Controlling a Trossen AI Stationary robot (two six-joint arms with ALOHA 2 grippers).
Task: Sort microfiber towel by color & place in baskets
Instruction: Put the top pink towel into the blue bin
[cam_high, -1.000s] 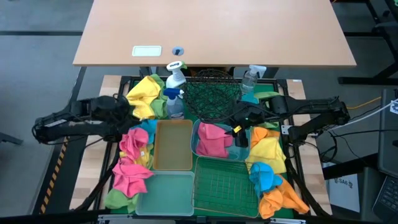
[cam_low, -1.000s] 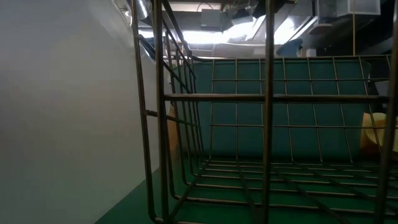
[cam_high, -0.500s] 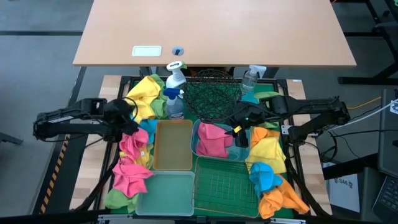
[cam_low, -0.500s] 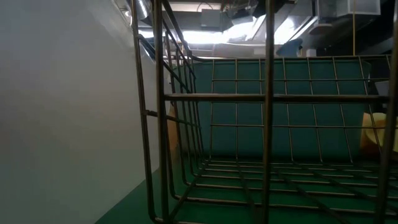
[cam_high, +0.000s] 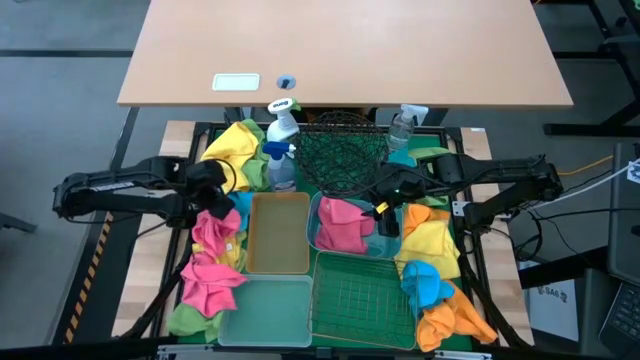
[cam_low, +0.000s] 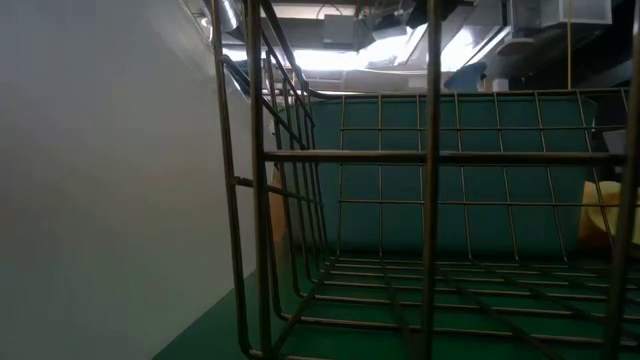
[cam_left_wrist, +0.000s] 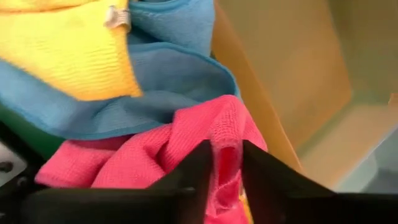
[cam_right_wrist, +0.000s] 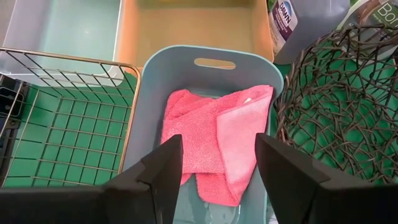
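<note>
Since a second ago, the left tool has come down onto the towel pile at centre left, its fingers pinched on a pink towel beside a blue towel and the amber bin. At centre right, the right tool hangs spread apart, gripping nothing, over the teal bin, where pink cloths lie.

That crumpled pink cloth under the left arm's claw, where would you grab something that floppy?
Best by the raised fold of the pink towel, coming down from above. The ridge stands up off the heap, so two fingers can straddle it; the left end effector already has that fold between its fingers. A flat patch would likely slip.
</note>
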